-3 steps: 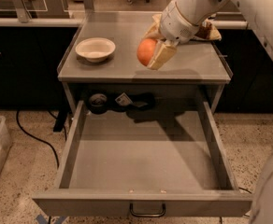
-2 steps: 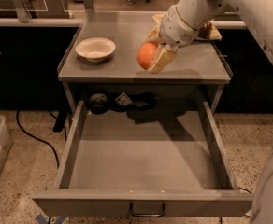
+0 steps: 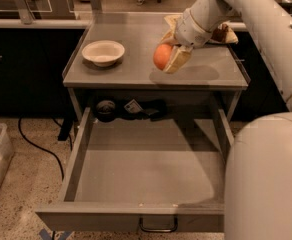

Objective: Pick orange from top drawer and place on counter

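Your gripper (image 3: 171,54) was clamped on the orange (image 3: 162,57), holding it over the counter (image 3: 136,39) near the front edge, right of centre (the top drawer (image 3: 151,169) stood open below). The fruit bulged from the claw's left side, with bare tabletop directly underneath.

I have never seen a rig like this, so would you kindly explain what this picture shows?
This is a mobile robot with one white arm, seen by a single camera looking down at a grey cabinet; where it is mounted is not recorded. At the arm's end is the gripper, whose two fingers are shut on the orange, holding it over the counter. A white bowl sits on the counter farther left. Below, the top drawer is pulled open toward the camera.
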Controlling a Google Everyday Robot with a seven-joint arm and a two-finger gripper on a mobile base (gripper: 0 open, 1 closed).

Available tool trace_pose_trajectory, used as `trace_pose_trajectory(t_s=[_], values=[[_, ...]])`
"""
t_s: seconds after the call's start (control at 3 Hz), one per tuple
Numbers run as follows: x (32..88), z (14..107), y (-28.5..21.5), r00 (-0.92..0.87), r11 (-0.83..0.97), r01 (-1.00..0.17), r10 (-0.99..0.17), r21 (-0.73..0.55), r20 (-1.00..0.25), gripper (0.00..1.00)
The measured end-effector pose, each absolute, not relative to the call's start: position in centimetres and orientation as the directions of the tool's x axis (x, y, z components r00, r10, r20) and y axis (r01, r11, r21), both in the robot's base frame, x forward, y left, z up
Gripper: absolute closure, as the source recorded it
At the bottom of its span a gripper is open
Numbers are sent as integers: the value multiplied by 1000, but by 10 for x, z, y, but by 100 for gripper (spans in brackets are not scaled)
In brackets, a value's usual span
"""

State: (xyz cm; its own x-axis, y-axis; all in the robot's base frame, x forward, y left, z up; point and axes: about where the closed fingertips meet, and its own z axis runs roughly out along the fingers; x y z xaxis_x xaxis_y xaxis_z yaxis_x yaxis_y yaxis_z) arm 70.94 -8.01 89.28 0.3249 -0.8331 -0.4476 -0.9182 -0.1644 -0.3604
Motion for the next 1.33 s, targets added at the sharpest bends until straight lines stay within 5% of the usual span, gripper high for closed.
trace_pose_trajectory(t_s=[0.67,1.33], values=[[773,868,-84,329,-169,-912,-845,-375,-420,100],[773,854,-79,301,-156,-929,-848,-336,-436,100]])
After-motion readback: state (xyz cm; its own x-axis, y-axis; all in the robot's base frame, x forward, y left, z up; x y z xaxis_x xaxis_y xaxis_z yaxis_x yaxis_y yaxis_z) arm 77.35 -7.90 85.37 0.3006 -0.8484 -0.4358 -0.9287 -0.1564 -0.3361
